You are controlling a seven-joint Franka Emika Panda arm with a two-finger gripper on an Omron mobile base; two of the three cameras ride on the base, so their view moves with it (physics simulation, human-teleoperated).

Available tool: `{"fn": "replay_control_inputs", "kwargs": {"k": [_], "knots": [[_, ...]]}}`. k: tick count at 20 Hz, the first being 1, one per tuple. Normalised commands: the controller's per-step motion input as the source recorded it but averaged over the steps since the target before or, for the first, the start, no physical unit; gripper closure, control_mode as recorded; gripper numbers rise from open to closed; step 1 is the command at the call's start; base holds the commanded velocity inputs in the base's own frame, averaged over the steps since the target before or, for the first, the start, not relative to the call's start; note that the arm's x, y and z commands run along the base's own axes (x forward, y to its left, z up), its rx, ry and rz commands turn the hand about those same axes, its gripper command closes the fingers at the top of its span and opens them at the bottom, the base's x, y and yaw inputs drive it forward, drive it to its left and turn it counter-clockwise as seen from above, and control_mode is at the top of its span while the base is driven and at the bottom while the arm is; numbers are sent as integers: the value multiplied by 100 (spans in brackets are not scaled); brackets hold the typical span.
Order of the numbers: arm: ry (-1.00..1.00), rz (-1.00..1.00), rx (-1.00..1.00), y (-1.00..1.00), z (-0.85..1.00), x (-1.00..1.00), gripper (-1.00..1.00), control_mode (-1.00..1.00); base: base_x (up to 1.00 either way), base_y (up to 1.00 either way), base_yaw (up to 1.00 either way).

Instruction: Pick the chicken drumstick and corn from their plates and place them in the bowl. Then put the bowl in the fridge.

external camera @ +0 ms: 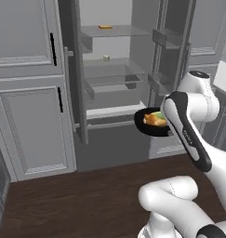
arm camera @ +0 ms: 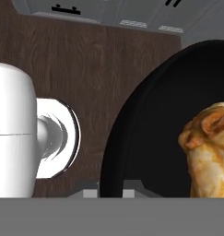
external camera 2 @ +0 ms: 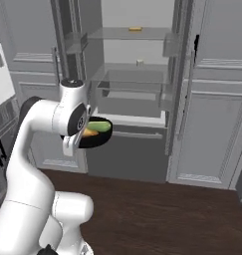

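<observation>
— Where do the fingers stand, and what do they grip?

— The two-finger gripper [arm camera: 111,193] is clamped on the rim of the round, deep, glossy navy-black bowl [arm camera: 145,138]; in the hand view the dark rim runs straight down between the finger tips at the bottom edge.

— And what rides in the bowl?

— The golden-brown, lumpy chicken drumstick [arm camera: 210,152] lies inside it. From the left base view the drumstick [external camera: 156,121] shows beside a strip of the small green cob of corn [external camera: 156,114], both within the bowl [external camera: 147,128]. From the right base view the corn [external camera 2: 100,126] lies across the top of the bowl [external camera 2: 92,140].

— Where is the bowl held?

— In the air above the dark wooden floor [external camera 2: 167,214], carried by the white arm [external camera: 189,125], just in front of the tall grey fridge [external camera: 114,69], whose door stands open. The bowl hangs near the level of the lowest pale ledge, outside the compartment.

— Anything on the shelves?

— A small orange-tan item [external camera: 105,27] on the top glass shelf and a small pale cube [external camera: 106,58] on the one below.
</observation>
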Motion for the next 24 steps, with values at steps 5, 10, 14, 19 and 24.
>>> {"fn": "replay_control_inputs", "kwargs": {"k": [5, 10, 14, 19, 24], "knots": [[0, 0, 0, 0, 0, 0, 100, 100, 82, -1, 7], [0, 0, 0, 0, 0, 0, 100, 100, 67, -8, 8], [0, 0, 0, 0, 0, 0, 100, 100, 56, -29, 13], [0, 0, 0, 0, 0, 0, 100, 100, 46, -47, 15], [0, 0, 0, 0, 0, 0, 100, 100, 52, -20, 7]]}}
